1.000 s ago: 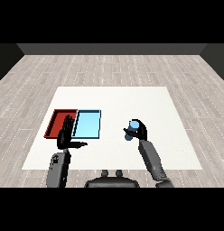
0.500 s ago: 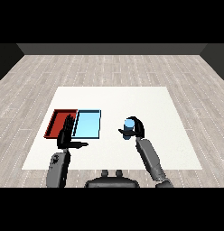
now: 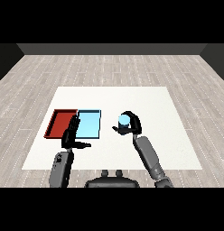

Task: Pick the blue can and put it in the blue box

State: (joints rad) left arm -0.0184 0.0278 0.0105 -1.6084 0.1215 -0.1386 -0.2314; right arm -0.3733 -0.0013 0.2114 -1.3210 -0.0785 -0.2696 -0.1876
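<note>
A blue can (image 3: 124,120) stands upright in the grasp of my right hand (image 3: 131,126), whose fingers and thumb curl round it, right of the trays. The light blue tray (image 3: 89,123) lies to the can's left with nothing in it. My left hand (image 3: 72,136) hovers over the near edges of both trays, fingers straight and thumb spread, holding nothing.
A red tray (image 3: 60,123) lies directly left of the light blue tray, touching it. The white table (image 3: 150,101) stretches to the right and far side; a wooden floor surrounds it.
My right hand has carried the blue can a little to the left, toward the trays. The left hand has barely moved.
</note>
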